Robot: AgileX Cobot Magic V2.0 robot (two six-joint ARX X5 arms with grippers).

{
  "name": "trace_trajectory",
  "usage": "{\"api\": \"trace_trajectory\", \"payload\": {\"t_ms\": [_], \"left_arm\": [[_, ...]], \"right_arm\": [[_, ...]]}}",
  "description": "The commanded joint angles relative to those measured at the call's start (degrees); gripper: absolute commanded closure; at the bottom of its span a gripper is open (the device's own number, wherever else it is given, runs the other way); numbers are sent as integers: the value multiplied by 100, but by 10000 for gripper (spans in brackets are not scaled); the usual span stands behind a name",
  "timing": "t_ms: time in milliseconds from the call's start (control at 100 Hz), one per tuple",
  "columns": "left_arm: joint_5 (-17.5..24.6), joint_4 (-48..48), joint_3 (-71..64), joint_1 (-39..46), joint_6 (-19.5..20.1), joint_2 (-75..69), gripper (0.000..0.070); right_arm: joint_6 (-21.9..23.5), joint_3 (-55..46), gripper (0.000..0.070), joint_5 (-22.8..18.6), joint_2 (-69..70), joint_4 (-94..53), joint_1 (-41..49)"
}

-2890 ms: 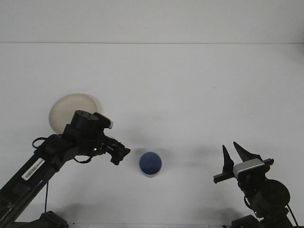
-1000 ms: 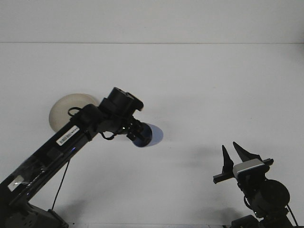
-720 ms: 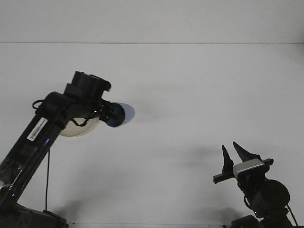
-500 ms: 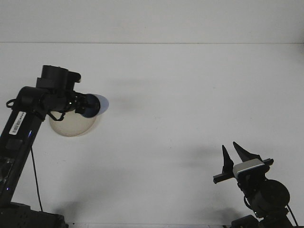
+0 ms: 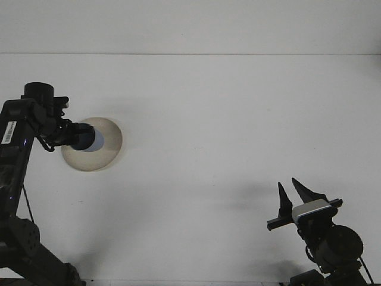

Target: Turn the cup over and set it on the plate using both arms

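1. At the left of the frame, the left gripper (image 5: pixel 76 139) is clamped on the blue cup (image 5: pixel 89 140), which is held nearly upright with its pale side showing at the right.
2. The cup sits over the cream plate (image 5: pixel 107 148); contact cannot be told.
3. At the lower right, the right gripper (image 5: pixel 296 194) points upward with fingers spread, holding nothing, well apart from the plate on the white table (image 5: pixel 226 119).
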Motion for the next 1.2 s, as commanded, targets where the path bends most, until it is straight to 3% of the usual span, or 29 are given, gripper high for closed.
{"api": "trace_trajectory", "payload": {"t_ms": [0, 340, 380, 460, 500, 540, 920, 1070, 1190], "left_arm": [[-17, -31, 136, 85, 79, 284, 686], [-17, 92, 136, 232, 142, 868, 666], [-15, 168, 136, 232, 151, 870, 582], [-13, 363, 140, 234, 142, 831, 300], [-11, 420, 164, 234, 85, 804, 210], [-4, 420, 232, 232, 66, 789, 175], [212, 479, 898, 232, -74, -769, 180], [212, 492, 879, 232, -214, -1770, 364], [212, 511, 629, 225, -247, -2461, 430]], "right_arm": [[63, 57, 452, -7, 11, 52, 4], [63, 55, 452, -7, 11, 50, 4], [63, 55, 452, -7, 11, 50, 4], [63, 55, 452, -7, 11, 50, 4], [63, 55, 452, -7, 11, 50, 4], [63, 55, 452, -4, 11, 50, 4], [85, 55, 452, 2, 11, 44, 4], [129, 55, 452, 90, 9, 46, 4], [155, 55, 453, 153, 9, 59, 4]]}}
